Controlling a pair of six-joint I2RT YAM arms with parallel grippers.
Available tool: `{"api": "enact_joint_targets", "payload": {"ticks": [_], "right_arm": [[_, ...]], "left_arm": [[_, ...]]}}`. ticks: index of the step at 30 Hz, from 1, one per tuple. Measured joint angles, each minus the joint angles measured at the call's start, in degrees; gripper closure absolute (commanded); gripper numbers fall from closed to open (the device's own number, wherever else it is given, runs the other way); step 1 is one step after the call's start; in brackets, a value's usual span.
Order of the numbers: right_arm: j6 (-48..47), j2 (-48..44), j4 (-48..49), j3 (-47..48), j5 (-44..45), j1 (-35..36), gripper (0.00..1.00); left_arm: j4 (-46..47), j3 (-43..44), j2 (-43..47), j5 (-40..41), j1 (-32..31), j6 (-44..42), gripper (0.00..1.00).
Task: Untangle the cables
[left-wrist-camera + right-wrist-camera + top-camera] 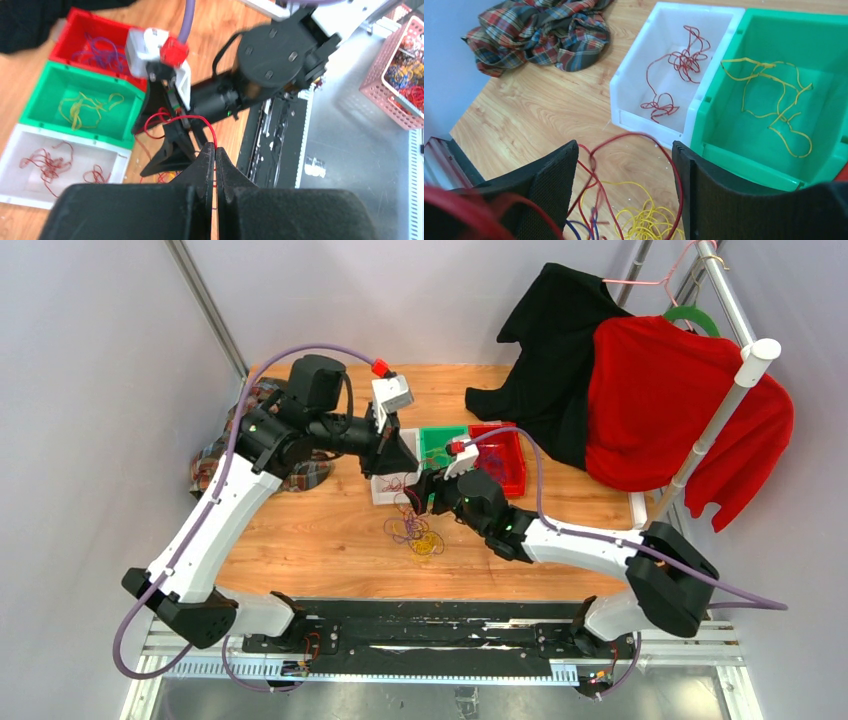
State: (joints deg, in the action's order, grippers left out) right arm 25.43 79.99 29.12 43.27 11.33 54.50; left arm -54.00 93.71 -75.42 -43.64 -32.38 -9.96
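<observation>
Showing wooden bench [320, 540] enclosed by grey walls [90, 390] | cables [415, 532] tangled at bench centre, near white bin [639, 124] | left gripper [215, 149] clamped on red cable [192, 117] | right gripper [624, 160] jaws spread above tangle | plaid cloth [539, 30] at left edge | red garment [660, 400] hung at far-right corner.

The left arm [215, 525] rises from its base, bends at the elbow and reaches right, wrist angled down. The left gripper [215, 150] has its jaws pressed together on a red cable [197, 117]. The right arm [580, 538] extends left and lies low. The right gripper [624, 175], near the left gripper, has its fingers [551, 180] spread wide and clamps nothing.
</observation>
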Motion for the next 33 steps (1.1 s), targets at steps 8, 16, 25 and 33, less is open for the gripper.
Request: {"api": "enact_joint_targets", "payload": {"ticks": [8, 16, 25, 33], "right_arm": [[3.48, 4.83, 3.87, -4.72, 0.94, 2.01, 0.37], [5.77, 6.95, 5.42, -8.7, 1.84, 2.75, 0.44], [7.63, 11.13, 6.82, -10.69, 2.56, 3.78, 0.44], [8.2, 11.41, 7.15, -11.41, 3.91, 4.55, 0.42]], "left_arm": [[-0.13, 13.33, -0.09, 2.29, -0.02, 0.2, 1.0], [-0.2, 24.3, -0.59, 7.06, -0.02, -2.86, 1.0], [-0.09, 38.62, -3.52, 14.21, -0.02, -8.04, 1.0], [9.68, 38.84, -1.33, 20.92, -0.02, -10.27, 1.0]]}}
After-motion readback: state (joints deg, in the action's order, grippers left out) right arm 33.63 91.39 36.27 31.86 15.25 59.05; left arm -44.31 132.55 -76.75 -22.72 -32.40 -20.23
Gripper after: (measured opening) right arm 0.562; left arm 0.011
